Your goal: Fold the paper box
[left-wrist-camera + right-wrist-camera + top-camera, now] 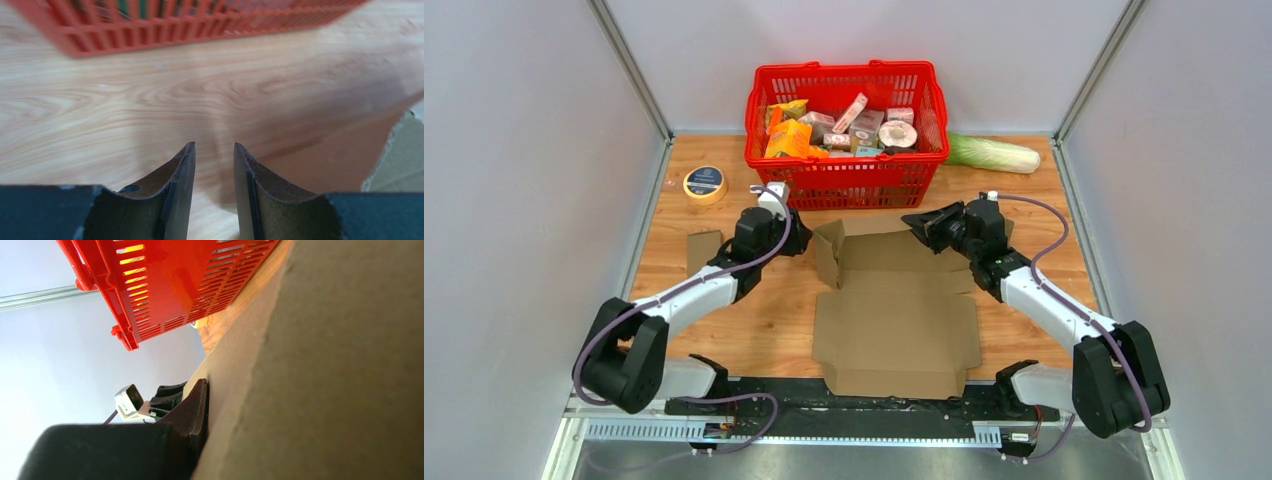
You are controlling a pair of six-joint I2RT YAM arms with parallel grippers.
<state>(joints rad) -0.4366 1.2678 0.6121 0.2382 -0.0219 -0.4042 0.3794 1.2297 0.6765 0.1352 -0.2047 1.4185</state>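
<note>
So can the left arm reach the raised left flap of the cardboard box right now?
Probably yes: the left gripper hangs open and empty just beside that flap, with nothing but tabletop between them. The red basket stands behind, out of the way.

Two arms are shown, each built of white link shells and black joint housings: the left arm (686, 300) rising from 7 o'clock, the right arm (1046, 298) from 5 o'clock. A lilac cable (1065, 232) is looped along each one. Both bases are bolted to a black rail (874, 408). The left gripper (213, 145) is fitted with black fingers (180, 190) – lined with brownish, scuffed pads.
</note>
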